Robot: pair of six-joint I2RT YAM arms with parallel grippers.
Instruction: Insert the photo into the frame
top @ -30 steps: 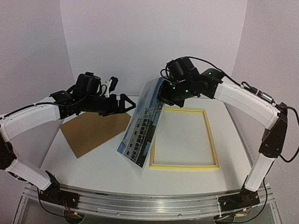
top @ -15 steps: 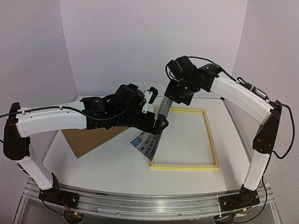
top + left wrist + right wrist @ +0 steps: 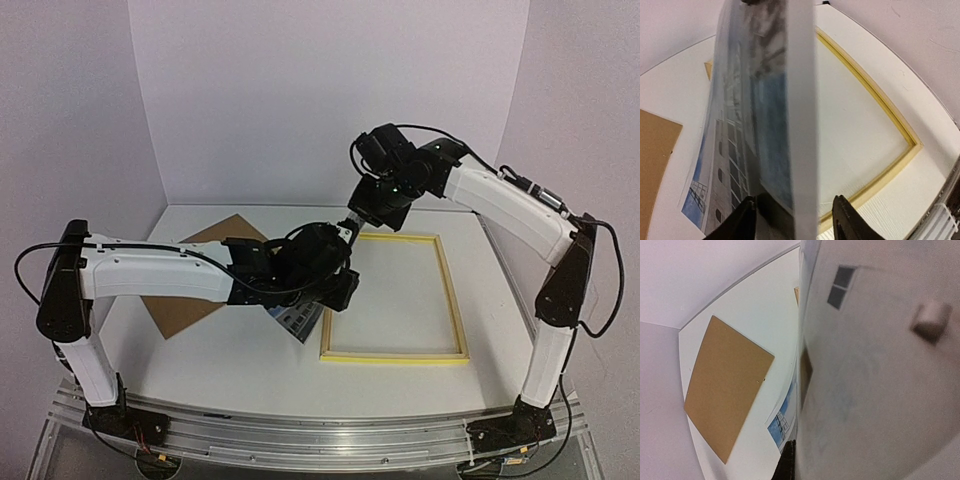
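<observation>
The photo [image 3: 298,320], a print of a white building under blue sky, stands nearly on edge at the left rail of the yellow frame [image 3: 452,295], which lies flat on the table. My right gripper [image 3: 352,222] is shut on its top edge. In the right wrist view the photo's printed face [image 3: 875,365] fills the picture beside the right gripper [image 3: 796,460]. My left gripper [image 3: 345,287] is low on the sheet. In the left wrist view the photo [image 3: 740,130] runs edge-on through the left gripper [image 3: 794,199], with a gap at each finger. The frame [image 3: 865,87] lies behind.
A plain brown backing board [image 3: 175,312] lies flat on the left of the white table [image 3: 240,370], partly under my left arm; it also shows in the right wrist view [image 3: 725,390]. Purple walls close in the back and sides.
My left arm has swung right and down to the photo's lower part, and its jaws have narrowed around the sheet. The photo has tipped steeper, toward the frame's left rail.
</observation>
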